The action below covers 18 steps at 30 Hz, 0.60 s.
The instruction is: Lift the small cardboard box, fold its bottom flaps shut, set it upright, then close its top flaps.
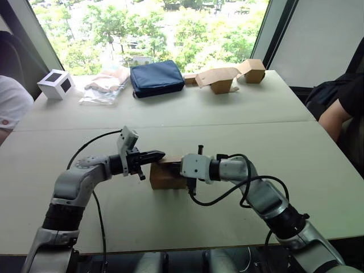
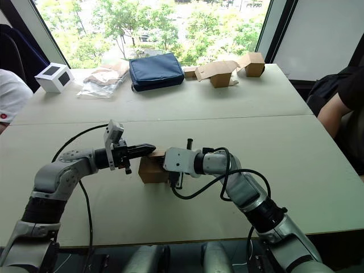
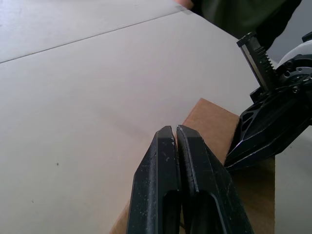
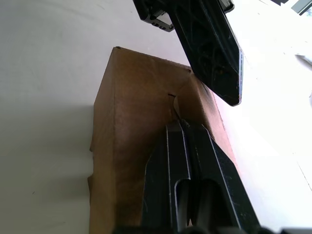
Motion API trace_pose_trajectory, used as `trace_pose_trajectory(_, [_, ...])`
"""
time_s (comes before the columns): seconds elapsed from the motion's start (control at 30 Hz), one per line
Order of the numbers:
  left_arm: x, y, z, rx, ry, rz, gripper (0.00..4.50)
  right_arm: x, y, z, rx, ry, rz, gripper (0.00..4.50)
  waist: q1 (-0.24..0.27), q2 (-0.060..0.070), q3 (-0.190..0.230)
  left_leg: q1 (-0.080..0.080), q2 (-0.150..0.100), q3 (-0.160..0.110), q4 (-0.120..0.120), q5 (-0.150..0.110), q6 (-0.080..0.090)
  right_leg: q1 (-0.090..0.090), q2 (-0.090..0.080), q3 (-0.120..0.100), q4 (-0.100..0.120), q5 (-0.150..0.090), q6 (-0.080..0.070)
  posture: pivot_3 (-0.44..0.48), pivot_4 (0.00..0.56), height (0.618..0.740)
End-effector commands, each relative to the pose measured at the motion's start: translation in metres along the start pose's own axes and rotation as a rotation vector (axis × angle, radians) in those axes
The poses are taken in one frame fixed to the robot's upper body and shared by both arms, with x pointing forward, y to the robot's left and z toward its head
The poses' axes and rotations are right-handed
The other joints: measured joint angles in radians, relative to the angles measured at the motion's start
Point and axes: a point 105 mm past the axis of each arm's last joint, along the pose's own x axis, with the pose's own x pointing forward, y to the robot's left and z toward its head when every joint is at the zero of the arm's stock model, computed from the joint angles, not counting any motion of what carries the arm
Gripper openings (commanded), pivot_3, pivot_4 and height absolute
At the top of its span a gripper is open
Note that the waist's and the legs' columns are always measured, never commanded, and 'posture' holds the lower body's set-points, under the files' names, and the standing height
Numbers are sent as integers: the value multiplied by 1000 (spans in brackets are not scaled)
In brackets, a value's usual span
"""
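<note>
One small cardboard box (image 1: 166, 176) sits on the pale table (image 1: 227, 108), near its front middle, with two pincers meeting over it. The left pincer (image 1: 159, 154) reaches in from the left with its two black fingers pressed together, tips over the box's upper left edge and gripping nothing. The right pincer (image 4: 181, 127) comes from the right, its fingers likewise pressed together and lying flat along the box's near side, the tips at a small slit in the cardboard. The box is plain brown corrugated board, rectangular, its top face smooth. Along the far edge of the table lie other things, well apart from the box: one white cube (image 1: 56, 83) with black square faces at the far left, a clear plastic packet (image 1: 104, 86) beside it, one dark blue fabric pouch (image 1: 156, 78), and a loose group of brown cardboard pieces (image 1: 224, 75) with open flaps. A person's white sleeve (image 1: 11, 102) shows at the left edge and another person's arm (image 1: 336, 116) at the right.
</note>
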Motion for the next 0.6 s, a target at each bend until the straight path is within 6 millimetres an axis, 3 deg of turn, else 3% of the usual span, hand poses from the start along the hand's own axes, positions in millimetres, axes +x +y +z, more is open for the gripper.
trace_pose_trajectory(0.03, [1, -9, -3, 89, 53, -35, 95, -8, 2, 15, 72, -79, 17, 0, 0, 0, 0, 0, 0, 0, 0, 0, 0, 0, 0, 0, 0, 0, 0, 0, 150, 740])
trace_pose_trajectory(0.27, [-1, -6, -8, 180, 113, -26, 95, -23, 0, 16, 179, -111, 14, 0, 1, 0, 0, 0, 0, 0, 0, 0, 0, 0, 0, 0, -1, 0, 0, 0, 150, 740])
trace_pose_trajectory(0.6, [-15, -21, 32, 192, -9, -21, 95, -37, -33, 17, 261, -143, -136, 0, -1, 0, 0, 0, 1, 0, -1, 0, 0, 0, -1, 0, -1, 0, 0, 0, 150, 740])
